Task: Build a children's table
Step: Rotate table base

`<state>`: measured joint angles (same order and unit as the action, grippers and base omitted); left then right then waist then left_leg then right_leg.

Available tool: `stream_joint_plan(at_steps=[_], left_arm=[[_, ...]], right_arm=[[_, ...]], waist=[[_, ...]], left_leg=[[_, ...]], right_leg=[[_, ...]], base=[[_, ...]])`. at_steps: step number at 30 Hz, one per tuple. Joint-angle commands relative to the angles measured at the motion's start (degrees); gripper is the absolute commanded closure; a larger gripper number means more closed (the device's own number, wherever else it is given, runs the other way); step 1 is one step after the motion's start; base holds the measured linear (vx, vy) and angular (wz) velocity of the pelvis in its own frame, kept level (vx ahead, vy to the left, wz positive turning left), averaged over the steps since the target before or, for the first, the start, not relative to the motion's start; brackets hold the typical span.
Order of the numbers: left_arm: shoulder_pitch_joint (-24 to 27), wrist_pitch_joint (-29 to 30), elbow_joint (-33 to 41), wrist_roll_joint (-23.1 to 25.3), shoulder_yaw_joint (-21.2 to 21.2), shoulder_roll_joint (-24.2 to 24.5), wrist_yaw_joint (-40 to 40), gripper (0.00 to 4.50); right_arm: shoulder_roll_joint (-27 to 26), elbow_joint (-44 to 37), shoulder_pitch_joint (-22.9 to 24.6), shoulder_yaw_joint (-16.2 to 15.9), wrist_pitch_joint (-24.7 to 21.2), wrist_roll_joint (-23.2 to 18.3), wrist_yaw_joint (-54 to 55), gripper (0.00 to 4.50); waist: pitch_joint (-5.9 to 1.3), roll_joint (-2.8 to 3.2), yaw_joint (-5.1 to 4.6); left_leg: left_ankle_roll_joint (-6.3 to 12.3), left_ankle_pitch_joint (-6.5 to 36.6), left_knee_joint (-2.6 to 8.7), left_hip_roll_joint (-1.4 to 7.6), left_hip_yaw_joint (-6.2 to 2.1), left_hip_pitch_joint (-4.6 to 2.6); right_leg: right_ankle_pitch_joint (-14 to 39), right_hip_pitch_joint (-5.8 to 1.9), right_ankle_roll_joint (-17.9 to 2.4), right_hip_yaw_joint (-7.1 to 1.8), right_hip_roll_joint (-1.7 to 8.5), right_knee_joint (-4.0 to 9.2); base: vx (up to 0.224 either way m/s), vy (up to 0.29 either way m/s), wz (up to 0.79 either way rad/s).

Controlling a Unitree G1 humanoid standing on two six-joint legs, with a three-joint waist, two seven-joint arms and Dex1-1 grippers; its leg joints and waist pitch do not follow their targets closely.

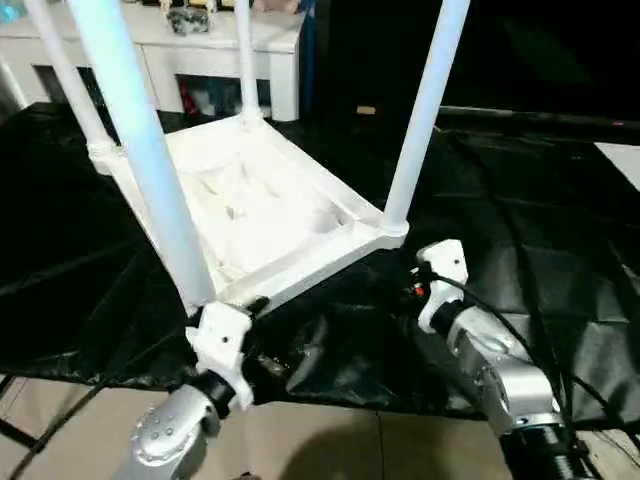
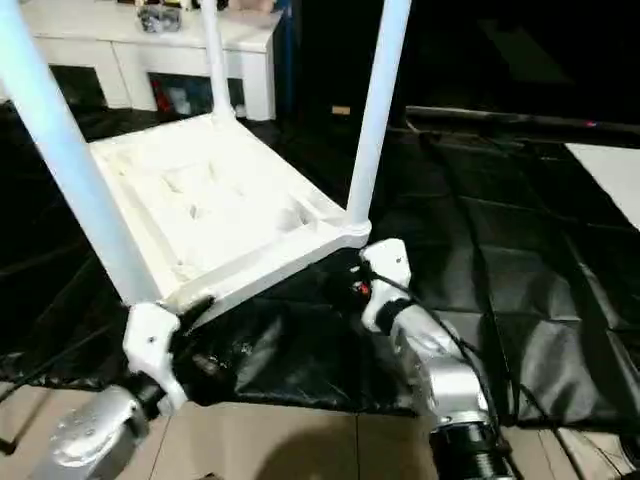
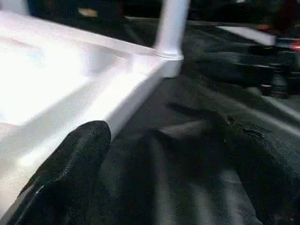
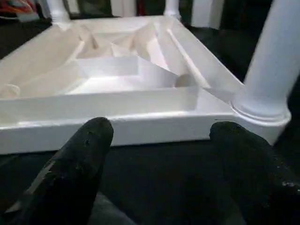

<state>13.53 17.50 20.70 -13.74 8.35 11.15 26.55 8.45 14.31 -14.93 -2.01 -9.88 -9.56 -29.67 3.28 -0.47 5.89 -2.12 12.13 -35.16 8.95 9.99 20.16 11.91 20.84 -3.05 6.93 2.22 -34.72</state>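
Note:
The children's table (image 1: 260, 200) lies upside down on the black cover, ribbed underside up. Its legs stand upright in the corner sockets: the near-left leg (image 1: 140, 140), the near-right leg (image 1: 420, 120) and two at the far corners (image 1: 245, 60). My left gripper (image 1: 250, 308) is at the near-left corner by that leg's base, open; one black finger (image 3: 70, 168) lies beside the top's front rim. My right gripper (image 4: 159, 154) hovers just in front of the near-right corner, open, its fingers (image 4: 79, 159) apart with nothing between them.
A black cover (image 1: 560, 250) drapes the big table, wrinkled along its near edge. A white cabinet (image 1: 200, 50) stands behind. Pale floor (image 1: 330, 440) shows in front. Cables run from my right wrist (image 1: 500, 320). A white sheet (image 1: 625, 160) lies at far right.

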Motion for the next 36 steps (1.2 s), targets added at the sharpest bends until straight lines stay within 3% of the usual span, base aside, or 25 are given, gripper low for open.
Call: stream_joint_plan(at_steps=[1,2,3,5,6,7,9,12,13,15,16,17,21,23,24,29,32,36], left_arm=[[1.7,2.4,3.0,-4.4,-0.5,2.0,4.3,0.06],[2.5,3.1,3.7,-5.8,-0.8,2.6,5.4,0.06],[3.4,4.0,4.5,-7.1,-1.3,3.6,6.5,0.06],[5.3,5.5,5.8,-9.5,-2.9,6.5,9.1,0.06],[5.6,5.3,5.6,-10.1,-3.7,7.1,9.7,0.06],[5.8,4.9,4.9,-11.3,-5.5,7.6,10.7,0.06],[6.7,2.9,2.1,-14.0,-10.9,9.8,14.4,0.06],[8.5,1.5,-1.4,-15.9,-15.4,13.8,19.1,0.06],[9.5,1.0,-3.5,-16.2,-17.0,15.8,21.1,0.06],[11.4,-0.7,-6.7,-16.1,-19.5,18.4,23.6,0.06],[12.0,-1.1,-7.6,-16.2,-20.3,19.1,24.3,0.06],[12.8,-1.5,-9.2,-16.8,-22.0,20.1,25.8,0.06],[14.2,-3.1,-13.3,-17.7,-26.1,22.9,30.1,0.06],[13.7,-5.2,-13.6,-18.6,-28.7,23.2,30.6,0.06],[13.5,-5.5,-12.9,-19.3,-29.4,22.9,30.0,0.06],[13.7,-4.8,-10.8,-21.9,-31.3,22.4,29.4,0.06],[15.5,-4.7,-12.0,-21.5,-32.9,24.1,31.6,0.06],[13.1,-7.5,-13.3,-20.4,-34.3,23.2,29.6,0.06]], right_arm=[[1.8,-0.6,-0.2,-0.4,-0.3,0.2,-2.0,0.67],[2.3,-0.4,-0.3,-0.6,-0.3,0.2,-2.8,0.67],[2.7,-0.3,-0.4,-0.7,-0.7,-0.1,-3.7,0.67],[4.1,-0.7,-0.4,-2.0,-2.3,-0.6,-6.8,0.67],[4.4,-1.0,-0.3,-2.4,-2.2,-0.7,-7.6,0.67],[4.8,-1.2,-0.1,-2.9,-2.2,-0.7,-8.7,0.67],[6.0,-1.6,0.0,-4.2,-2.1,-0.7,-11.2,0.67],[6.5,-1.4,-0.1,-4.9,-2.1,-0.6,-12.3,0.67],[6.5,-1.0,-0.2,-4.8,-1.9,-0.5,-12.2,0.67],[6.5,-0.4,-0.5,-4.7,-1.7,-0.3,-12.4,0.67],[6.5,-0.2,-0.6,-4.7,-1.7,-0.3,-12.5,0.67],[6.4,0.3,-0.9,-4.9,-1.4,0.0,-12.4,0.67],[6.0,1.9,-1.8,-5.0,-0.5,0.5,-11.7,0.67],[5.5,3.6,-2.8,-4.9,0.2,1.0,-10.7,0.67],[5.3,4.2,-3.1,-4.8,0.4,1.2,-10.2,0.67],[5.1,5.3,-3.7,-4.5,0.2,2.0,-8.5,0.67],[5.5,5.8,-3.6,-4.4,0.9,2.0,-8.7,0.67],[5.4,7.2,-4.1,-4.3,1.7,2.2,-8.4,0.67]], waist=[[-2.43,-0.02,-0.81],[-2.43,-0.02,-0.81],[-2.35,-0.02,-1.17],[-2.53,-0.42,-1.17],[-2.53,-0.42,-1.17],[-2.64,-0.95,-1.15],[-2.7,-0.86,-1.0],[-2.49,-1.06,-0.97],[-2.54,-0.97,-0.92],[-2.48,-0.84,-1.07],[-2.41,-0.66,-1.21],[-2.32,-1.07,-1.19],[-1.72,-1.01,-1.19],[-1.75,-0.98,-1.39],[-1.86,-0.66,-1.1],[-2.01,-0.66,-0.88],[-1.99,-0.91,-0.99],[-1.86,-0.82,-0.94]], left_leg=[[-0.37,17.9,5.92,5.93,-3.37,-0.25],[-0.37,17.9,5.92,5.93,-3.37,-0.25],[-0.36,18.1,5.93,5.87,-3.15,-0.15],[0.98,14.2,5.57,5.54,-2.6,0.06],[0.98,14.2,5.57,5.54,-2.6,0.06],[2.15,11.7,5.35,5.38,-2.27,0.12],[2.75,9.9,5.21,5.26,-2.16,0.21],[3.75,9.3,5.3,4.99,-2.07,0.0],[3.58,9.2,5.45,5.3,-2.17,-0.39],[3.47,9.8,5.67,5.46,-2.26,-0.51],[2.56,11.5,5.93,5.84,-2.33,-0.79],[2.26,12.3,6.02,5.9,-2.28,-0.87],[0.6,17.1,6.15,5.57,-2.46,-1.1],[0.09,17.7,6.24,5.64,-2.67,-1.04],[-0.34,17.8,6.27,5.89,-2.69,-1.4],[-1.32,17.2,6.42,6.16,-2.28,-1.61],[-0.74,16.5,6.34,5.94,-2.26,-1.24],[-0.49,17.0,6.21,5.9,-2.29,-1.5]], right_leg=[[25.6,-1.21,-1.6,-5.06,7.78,6.15],[25.6,-1.21,-1.6,-5.06,7.78,6.15],[23.5,-1.16,-2.9,-5.27,7.85,5.99],[19.4,-1.5,-4.4,-5.57,7.87,5.61],[19.4,-1.5,-4.4,-5.57,7.87,5.61],[17.8,-1.72,-4.6,-5.57,7.91,5.53],[16.7,-1.86,-4.7,-5.5,7.93,5.45],[18.3,-1.78,-3.7,-5.34,7.58,5.76],[17.8,-1.61,-3.6,-5.41,7.5,5.56],[17.3,-1.46,-3.8,-5.37,7.32,5.5],[16.8,-1.38,-4.7,-5.44,7.37,5.35],[17.2,-1.34,-4.9,-5.46,7.43,5.44],[24.9,-1.18,-4.3,-5.64,8.03,6.28],[25.9,-1.37,-4.2,-5.66,8.16,6.2],[24.9,-1.22,-4.5,-5.72,8.17,6.16],[16.8,-1.16,-7.8,-5.96,7.81,5.05],[17.1,-1.56,-7.3,-6.03,7.98,5.06],[20.1,-1.37,-6.8,-5.99,8.05,5.53]], base=[[0.0,0.0,0.0],[0.0,0.0,0.0],[0.0,0.0,0.0],[0.0,0.0,0.0],[0.0,0.0,0.0],[0.0,0.0,0.0],[0.0,0.0,0.0],[0.0,0.0,0.0],[0.0,0.0,0.0],[0.0,0.0,0.0],[0.0,0.0,0.0],[0.0,0.0,0.0],[0.0,0.0,0.0],[0.0,0.0,0.0],[0.0,0.0,0.0],[0.0,0.0,0.0],[0.0,0.0,0.0],[0.0,0.0,0.0]])
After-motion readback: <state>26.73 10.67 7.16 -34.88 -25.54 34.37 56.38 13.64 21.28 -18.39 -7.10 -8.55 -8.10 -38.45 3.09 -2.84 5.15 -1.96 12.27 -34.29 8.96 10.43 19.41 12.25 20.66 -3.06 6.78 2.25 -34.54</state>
